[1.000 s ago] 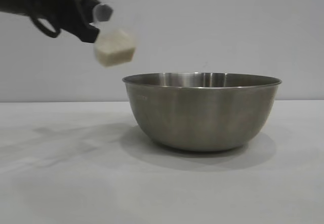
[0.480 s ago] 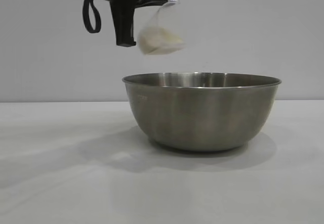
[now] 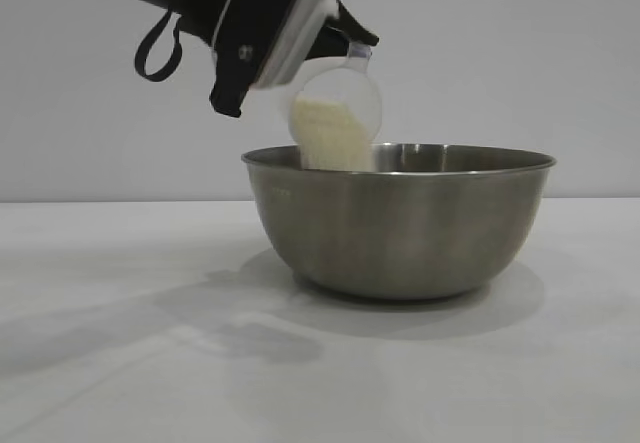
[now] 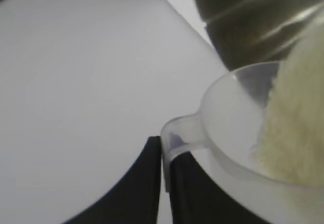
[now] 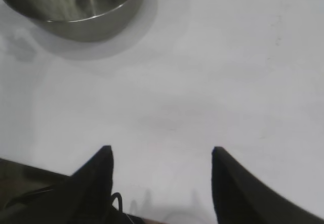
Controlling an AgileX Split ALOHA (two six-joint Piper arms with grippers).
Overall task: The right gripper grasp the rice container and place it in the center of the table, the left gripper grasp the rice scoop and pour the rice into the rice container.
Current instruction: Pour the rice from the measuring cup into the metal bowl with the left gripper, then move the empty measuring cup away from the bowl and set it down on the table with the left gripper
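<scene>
The rice container [image 3: 400,223], a large steel bowl, stands on the white table [image 3: 120,363]; its side also fills a corner of the left wrist view [image 4: 263,16], and the right wrist view catches it farther off [image 5: 76,6]. My left gripper [image 4: 164,148] is shut on the handle of the clear rice scoop [image 4: 228,118]. The scoop [image 3: 335,113] hangs tipped over the bowl's left rim, and the rice [image 3: 330,138] slides toward its mouth [image 4: 298,128]. My right gripper [image 5: 161,153] hovers open above bare table, away from the bowl, with nothing between its fingers.
The left arm [image 3: 200,3] reaches in from the upper left above the table. Bare tabletop [image 3: 320,383] stretches in front of the bowl and to both sides of it. A plain pale wall stands behind.
The left gripper has carried the scoop rightward from left of the bowl to over its rim, and has tipped it so the rice runs toward the mouth. The bowl has stayed put.
</scene>
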